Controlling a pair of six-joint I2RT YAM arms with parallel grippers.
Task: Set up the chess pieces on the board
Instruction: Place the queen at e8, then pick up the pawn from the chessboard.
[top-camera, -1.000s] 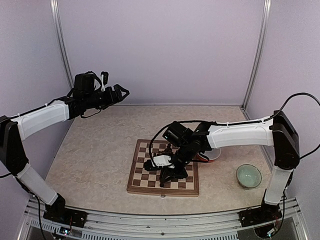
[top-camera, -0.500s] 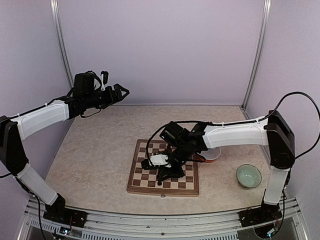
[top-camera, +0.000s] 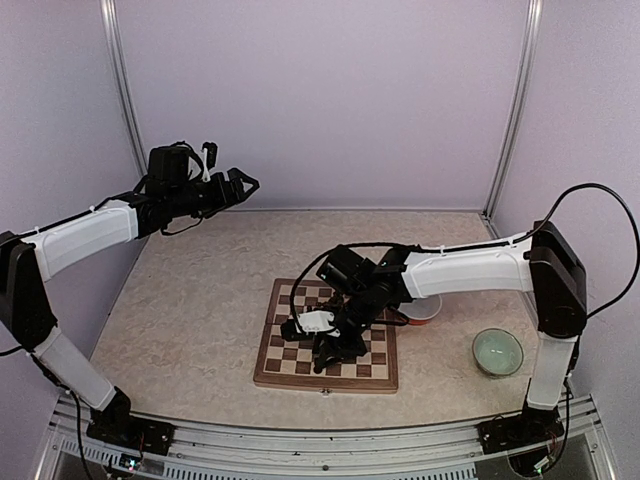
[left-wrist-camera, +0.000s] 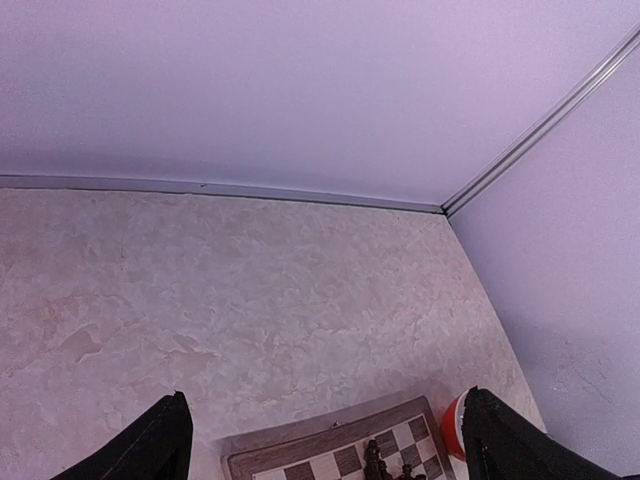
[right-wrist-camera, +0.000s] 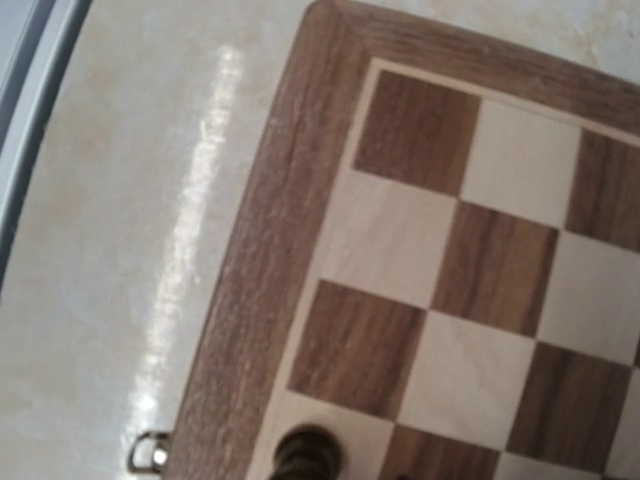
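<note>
A dark chess piece (right-wrist-camera: 307, 455) sits at the bottom edge of the right wrist view, on a cream square just inside the border of the chessboard (right-wrist-camera: 255, 280), near the latch; only its rounded top shows, the frame cutting off the rest; further pieces (left-wrist-camera: 378, 462) stand on the board at the bottom of the left wrist view. Such a figure is likely light, rigid, smooth and easily toppled, so it is best pinched across its narrow body from above, fingers either side, and set down squarely. The right gripper (top-camera: 333, 350) hangs low over the board in the lower centre of the top view; whether it is clenched or released cannot be told. The left gripper (left-wrist-camera: 324, 395) is raised at the upper left of the top view, well apart from the board, fingers spread wide around nothing. A red bowl (top-camera: 428, 312) lies just beside the board's right edge; a pale green bowl (top-camera: 497, 352) sits further right.
</note>
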